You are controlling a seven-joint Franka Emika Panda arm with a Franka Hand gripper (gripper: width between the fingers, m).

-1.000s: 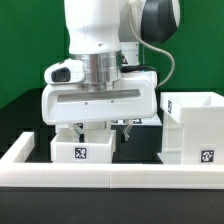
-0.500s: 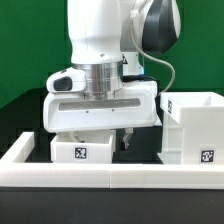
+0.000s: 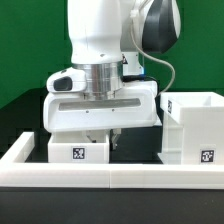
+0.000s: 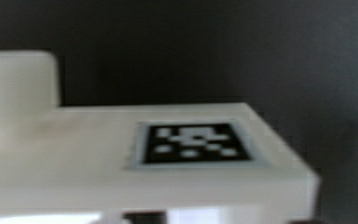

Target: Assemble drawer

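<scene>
A small white drawer box (image 3: 80, 151) with a black-and-white tag on its front stands just behind the low white border wall. My gripper (image 3: 103, 137) is lowered onto its far right part. One finger (image 3: 113, 138) shows at the box's right edge and the jaws have drawn in on the box. The wrist view shows the box's tagged face (image 4: 197, 143) very close, filling the lower left of the frame. The tall white drawer casing (image 3: 192, 122), open at the top and tagged low on its front, stands at the exterior view's right. The second small box is not in view.
The low white border wall (image 3: 110, 178) runs across the front and up the exterior view's left side. A green backdrop stands behind the black table. A wide dark gap separates the small box from the casing.
The visible finger has moved inward from beside the box to its right edge, so the jaws have closed in. The small box has shifted slightly toward the exterior view's left.
</scene>
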